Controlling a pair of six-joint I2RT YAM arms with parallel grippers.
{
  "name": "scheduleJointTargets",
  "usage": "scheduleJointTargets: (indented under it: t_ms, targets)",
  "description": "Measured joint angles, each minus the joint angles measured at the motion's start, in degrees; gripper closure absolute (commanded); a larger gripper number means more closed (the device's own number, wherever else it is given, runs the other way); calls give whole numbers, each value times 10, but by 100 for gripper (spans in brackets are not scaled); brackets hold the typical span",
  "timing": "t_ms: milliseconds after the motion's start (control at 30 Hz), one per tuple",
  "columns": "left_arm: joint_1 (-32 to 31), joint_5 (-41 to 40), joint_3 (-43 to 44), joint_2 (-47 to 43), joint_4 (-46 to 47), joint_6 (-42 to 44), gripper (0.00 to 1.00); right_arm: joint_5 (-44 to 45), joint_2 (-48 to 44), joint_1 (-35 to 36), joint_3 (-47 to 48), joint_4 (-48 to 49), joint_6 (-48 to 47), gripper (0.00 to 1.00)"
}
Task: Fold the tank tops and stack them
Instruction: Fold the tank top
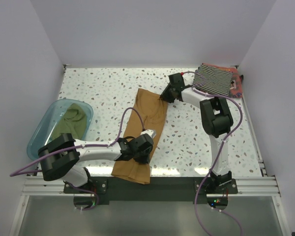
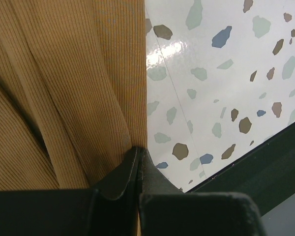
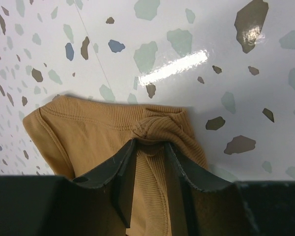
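Stretching as a long narrow strip across the glossy speckled table (image 1: pixel 98 88), the ribbed tan-brown tank top (image 1: pixel 147 115) reaches the near edge. The left gripper (image 2: pixel 137 150) is clamped tight on its side edge there. The right gripper (image 3: pixel 150 140), jaws narrow, pinches a bunched fold at the far hem. The striped tank top (image 1: pixel 214 78) in the far right corner and the olive tank top (image 1: pixel 73 120) in the teal tub (image 1: pixel 39 135) lie well apart.
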Motion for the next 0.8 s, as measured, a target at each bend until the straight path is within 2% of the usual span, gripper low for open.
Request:
scheduleJointTargets:
  t_ms: [400,800]
  targets:
    - [0,2,-8,-4,10,0,100,3,-16,1,-65,103,42,69]
    - [0,3,-12,-6,15,0,100,20,-48,3,-93,135,53,69]
